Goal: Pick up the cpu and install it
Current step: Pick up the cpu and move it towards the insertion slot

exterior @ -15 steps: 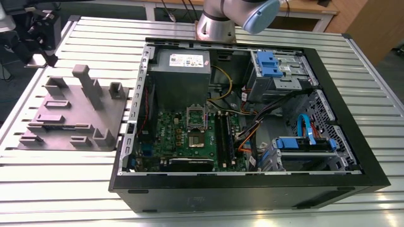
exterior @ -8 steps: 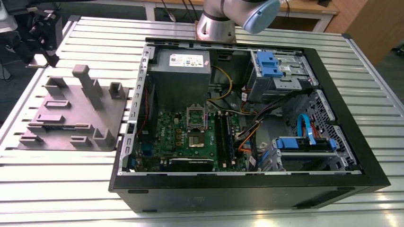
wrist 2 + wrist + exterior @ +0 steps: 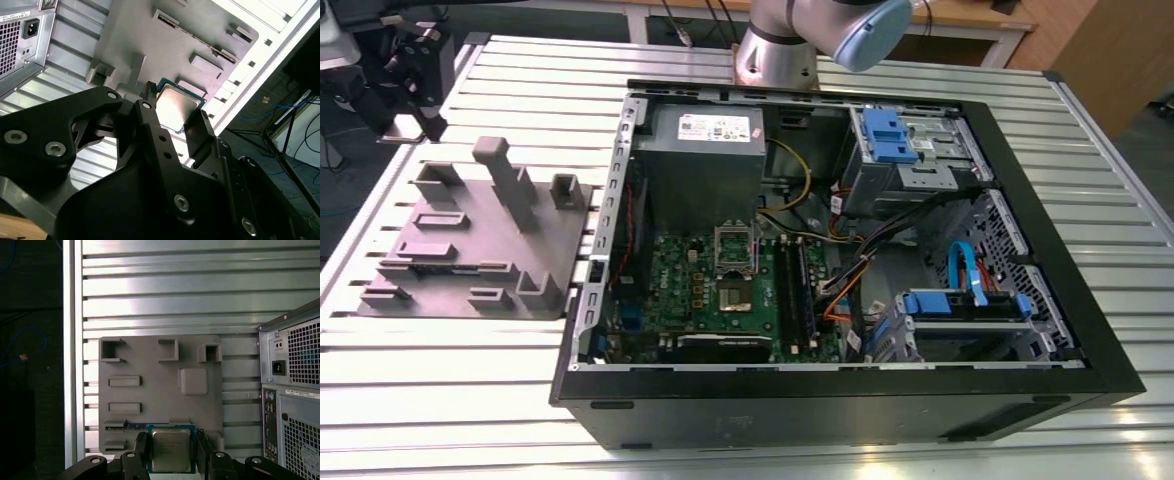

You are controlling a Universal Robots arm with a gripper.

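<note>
**The gripper (image 3: 171, 437) is pinching the cpu (image 3: 171, 450) over the holder block (image 3: 150, 390)**

The cpu, a small square chip with a silvery-grey top and a green rim, is sitting between the two black fingers (image 3: 141, 452). In both wrist views they are pressing against its opposite edges. It is hanging clear of the grey holder block and covering part of that block's edge in the first wrist view.

The holder block is lying flat on the slatted aluminium table (image 3: 454, 400), with its upright posts (image 3: 500, 175) rising along one side. Just beside it, toward the exterior view's right, the open computer case (image 3: 854, 400) is lying on its side. Its rear panel (image 3: 295, 400), carrying the power inlet (image 3: 278, 367), is facing the block.

Inside the case the green motherboard (image 3: 707, 270) is facing up and showing a square socket (image 3: 731, 296) near its middle. Two long black memory sticks (image 3: 794, 290) are running just beside the socket, on the exterior view's right. The grey power supply (image 3: 700, 135) is sitting in one corner of the case. Blue-fronted drive cages (image 3: 887, 135) are occupying the side toward the exterior view's right. The silver arm (image 3: 787, 45) is rising from the table behind the case.
</note>
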